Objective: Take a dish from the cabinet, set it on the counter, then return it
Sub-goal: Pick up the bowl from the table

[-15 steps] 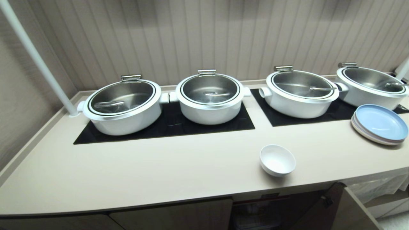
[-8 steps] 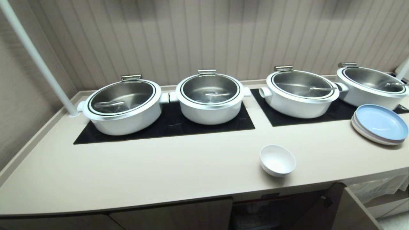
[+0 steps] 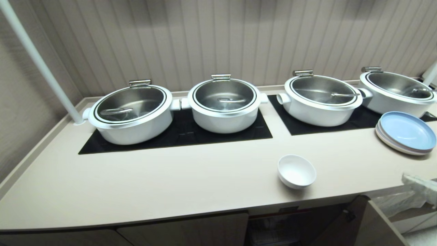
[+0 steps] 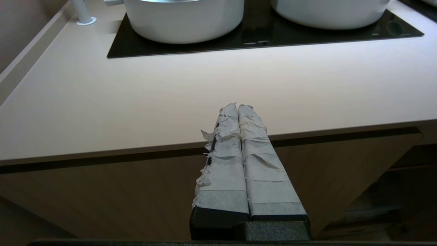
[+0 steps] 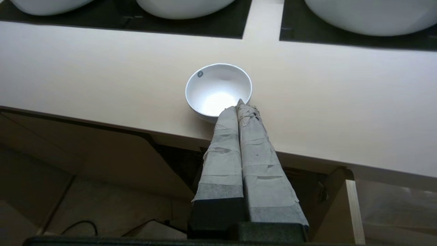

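The dish, a small white bowl [image 3: 296, 171], stands upright on the counter [image 3: 170, 184] near its front edge, above the open cabinet [image 3: 273, 229]. My right gripper [image 3: 409, 179] enters at the far right, off the counter's front edge and well to the right of the dish. In the right wrist view this gripper [image 5: 239, 103] is shut and empty, its taped fingers pointing at the dish [image 5: 215, 85] from in front of the counter [image 5: 341, 102]. My left gripper [image 4: 238, 106] is shut and empty, parked in front of the counter edge [image 4: 136, 150].
Several big white glass-lidded pots [image 3: 223, 104] sit on black glass panels [image 3: 177, 136] at the back. A stack of plates, the top one blue, lies at the right end. The cabinet door [image 3: 355, 218] stands open below the dish. A white pole [image 3: 41, 65] rises at the back left.
My right gripper has risen into the head view at the right edge, where only the cabinet side showed before. The dish and the left arm have not moved.
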